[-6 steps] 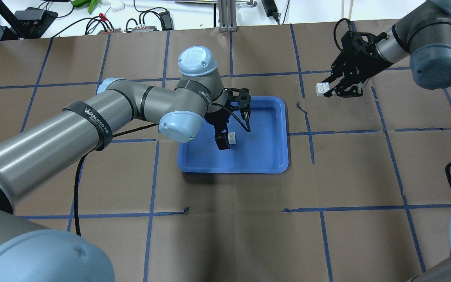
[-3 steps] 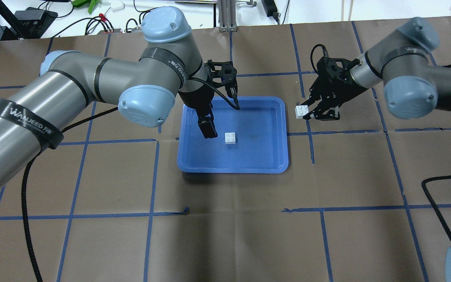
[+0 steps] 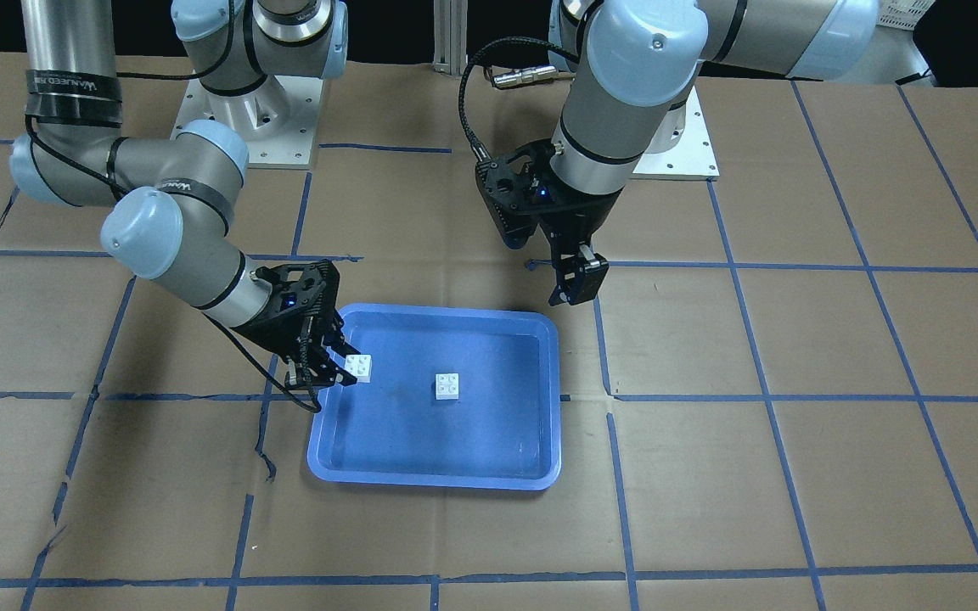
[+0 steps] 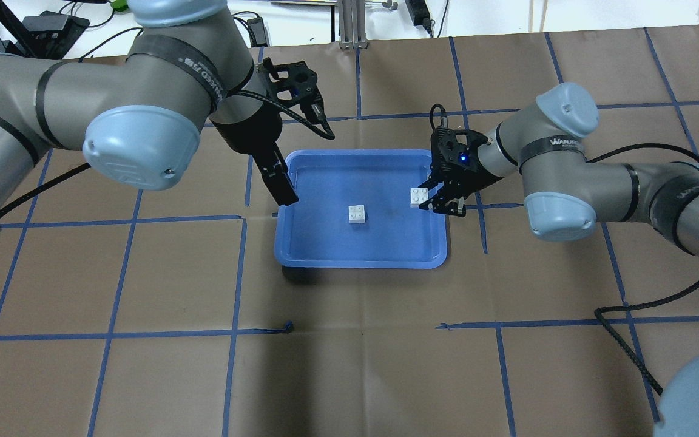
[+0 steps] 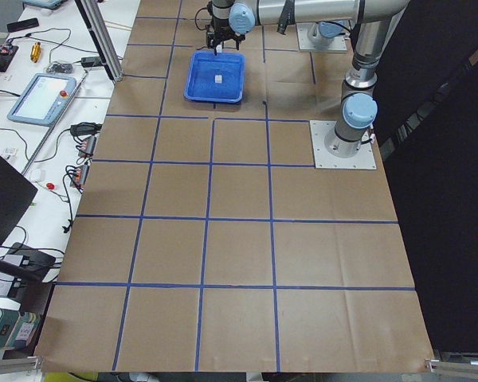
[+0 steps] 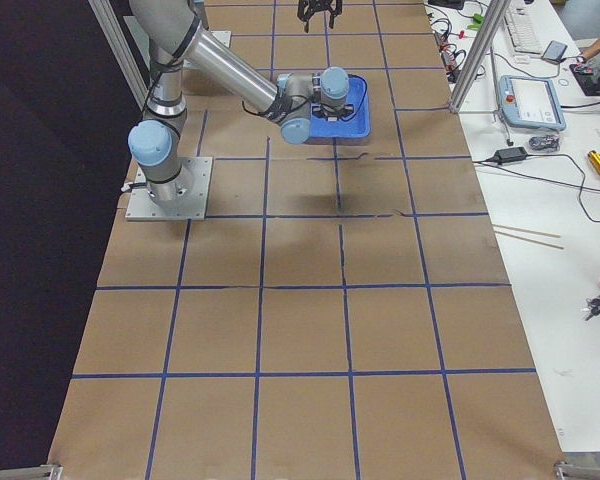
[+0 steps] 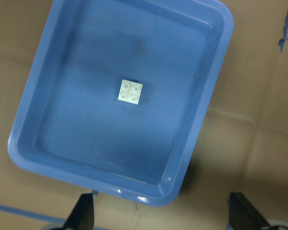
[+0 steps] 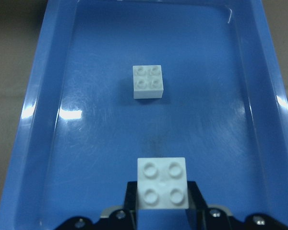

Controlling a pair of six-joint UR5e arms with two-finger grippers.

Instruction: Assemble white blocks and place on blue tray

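One white block (image 4: 358, 213) lies studs up near the middle of the blue tray (image 4: 361, 262); it also shows in the left wrist view (image 7: 131, 91) and the right wrist view (image 8: 148, 81). My right gripper (image 4: 425, 200) is shut on the other white block (image 4: 418, 196), held studs up just inside the tray's right rim, a little above the floor (image 8: 162, 183). My left gripper (image 4: 281, 189) hangs open and empty over the tray's left rim, its fingertips (image 7: 84, 213) wide apart. In the front-facing view the held block (image 3: 360, 366) is apart from the lying one (image 3: 447, 386).
Brown paper with a blue tape grid (image 4: 237, 273) covers the table. Cables and electronics (image 4: 161, 36) line the far edge. A black cable (image 4: 628, 321) trails from the right arm. Side benches carry a tablet (image 5: 41, 95) and tools.
My left gripper rose and drew back left from the block lying on the tray. My right gripper carried its block leftward and down to just inside the tray's right rim.
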